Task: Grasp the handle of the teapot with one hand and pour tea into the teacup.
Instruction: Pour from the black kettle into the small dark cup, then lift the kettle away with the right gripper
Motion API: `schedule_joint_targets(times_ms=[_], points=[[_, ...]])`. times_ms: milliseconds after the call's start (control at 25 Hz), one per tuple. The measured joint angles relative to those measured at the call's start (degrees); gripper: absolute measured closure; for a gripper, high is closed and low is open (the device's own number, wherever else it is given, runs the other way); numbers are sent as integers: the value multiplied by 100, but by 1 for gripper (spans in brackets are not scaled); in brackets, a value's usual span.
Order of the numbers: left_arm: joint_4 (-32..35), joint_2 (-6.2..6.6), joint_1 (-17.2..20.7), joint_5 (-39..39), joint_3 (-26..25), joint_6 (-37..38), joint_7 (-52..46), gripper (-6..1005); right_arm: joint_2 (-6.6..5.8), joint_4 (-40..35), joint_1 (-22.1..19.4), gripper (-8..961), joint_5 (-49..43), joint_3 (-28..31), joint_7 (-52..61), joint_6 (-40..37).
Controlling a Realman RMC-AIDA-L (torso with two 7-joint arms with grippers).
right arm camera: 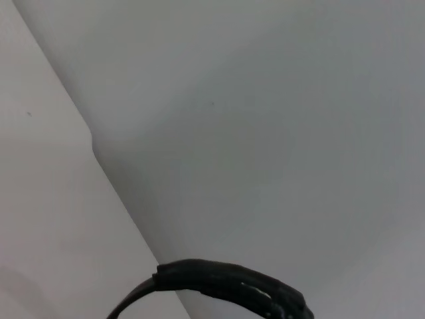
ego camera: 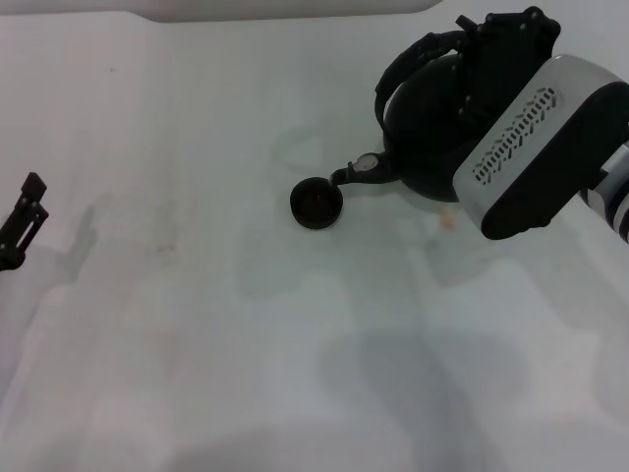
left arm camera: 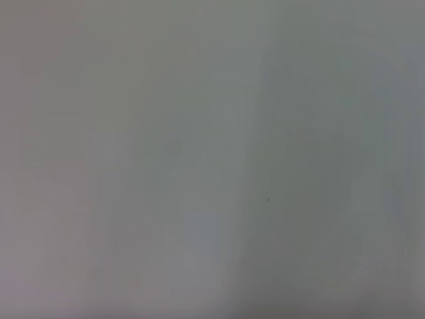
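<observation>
Your right claw [ego camera: 496, 44] grips the handle [ego camera: 408, 61], tilting the teapot [ego camera: 432, 138] near the tabletop's [ego camera: 197, 344] far right edge; overtilt would flood the teacup [ego camera: 316, 205] under its spout. Left claw [ego camera: 25, 216]: empty, whether open or closed unclear.

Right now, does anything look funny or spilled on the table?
The teapot is tipped, held up by the right gripper, its spout over the teacup. That's pouring, not an accident. A small orange speck lies on the table beside the pot. No puddle shows.
</observation>
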Motion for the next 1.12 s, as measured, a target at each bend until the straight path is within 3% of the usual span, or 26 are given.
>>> schedule_joint_targets(times_ms=[1120], points=[[0, 0, -78, -41, 0, 18, -8, 229, 2, 90, 80, 847, -656, -427, 21, -671]])
